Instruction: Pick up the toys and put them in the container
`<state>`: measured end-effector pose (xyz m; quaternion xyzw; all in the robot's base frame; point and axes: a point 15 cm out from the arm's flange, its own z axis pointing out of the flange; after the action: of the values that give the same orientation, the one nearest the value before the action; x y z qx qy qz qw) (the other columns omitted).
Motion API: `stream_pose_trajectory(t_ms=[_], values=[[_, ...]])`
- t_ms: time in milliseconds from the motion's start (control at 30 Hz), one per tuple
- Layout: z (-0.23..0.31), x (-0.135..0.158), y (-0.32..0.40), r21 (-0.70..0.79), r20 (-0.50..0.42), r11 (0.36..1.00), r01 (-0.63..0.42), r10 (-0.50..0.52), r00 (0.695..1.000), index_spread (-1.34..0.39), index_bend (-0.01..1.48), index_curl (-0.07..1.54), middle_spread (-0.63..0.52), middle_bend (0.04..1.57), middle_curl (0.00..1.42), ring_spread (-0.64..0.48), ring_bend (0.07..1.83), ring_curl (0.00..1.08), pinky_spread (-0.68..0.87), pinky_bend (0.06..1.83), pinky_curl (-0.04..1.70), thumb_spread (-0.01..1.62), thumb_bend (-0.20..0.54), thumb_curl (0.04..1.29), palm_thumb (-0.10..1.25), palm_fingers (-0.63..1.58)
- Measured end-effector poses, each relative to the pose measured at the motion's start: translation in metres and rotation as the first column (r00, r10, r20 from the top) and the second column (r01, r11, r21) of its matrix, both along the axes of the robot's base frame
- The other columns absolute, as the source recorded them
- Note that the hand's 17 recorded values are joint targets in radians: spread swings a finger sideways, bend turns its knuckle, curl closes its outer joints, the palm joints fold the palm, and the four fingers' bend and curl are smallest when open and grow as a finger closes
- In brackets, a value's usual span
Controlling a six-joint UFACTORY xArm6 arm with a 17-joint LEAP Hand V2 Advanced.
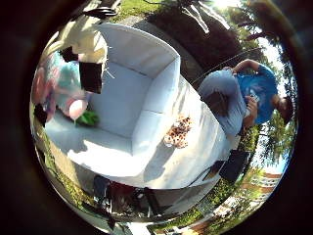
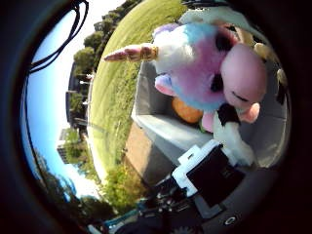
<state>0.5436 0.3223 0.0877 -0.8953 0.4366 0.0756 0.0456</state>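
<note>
A pink, blue and purple unicorn plush (image 2: pixel 210 68) with a striped horn fills much of the right thumb side palm view, close to the palm. My hand (image 2: pixel 222 146) has white and black fingers curled against it and holds it over the white open container (image 1: pixel 156 103). The plush also shows at the container's edge in the right little finger side palm view (image 1: pixel 54 88), beside my fingers (image 1: pixel 86 54). An orange and green toy (image 2: pixel 190 112) lies inside the container under the plush. A small brown and white toy (image 1: pixel 178 130) lies on the table outside the container wall.
The container stands on a table with a white cloth (image 1: pixel 117 157). A person in a blue shirt (image 1: pixel 245 93) sits beyond the table's far side. Grass and trees lie all round (image 2: pixel 112 88).
</note>
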Motion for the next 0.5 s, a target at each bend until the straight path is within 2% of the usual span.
stream_pose_trajectory(t_ms=[100,200,367,500], values=[[-0.002,-0.009,-0.01,-0.011,-0.04,0.998,-0.058,0.058,0.998,-0.46,0.56,0.07,0.02,0.19,0.57,0.25,0.71,0.4,0.44,1.1,0.61,1.08,-0.034,0.56,0.76,-0.14],[0.004,0.001,-0.028,-0.005,-0.034,0.999,-0.043,0.043,0.999,-0.46,0.46,0.08,0.07,0.15,0.51,0.28,0.64,0.36,0.46,1.03,0.57,1.08,-0.033,0.54,0.75,-0.12],[0.048,0.019,-0.084,0.004,-0.037,0.999,0.039,-0.039,0.999,-0.44,0.36,0.12,0.11,0.15,0.44,0.29,0.58,0.33,0.49,0.94,0.51,1.08,-0.035,0.51,0.74,-0.07],[0.079,0.037,-0.15,0.007,-0.027,0.99,0.139,-0.139,0.99,-0.31,0.24,0.13,0.15,0.22,0.42,0.29,0.56,0.32,0.49,0.83,0.45,1.09,-0.034,0.49,0.72,-0.02]])
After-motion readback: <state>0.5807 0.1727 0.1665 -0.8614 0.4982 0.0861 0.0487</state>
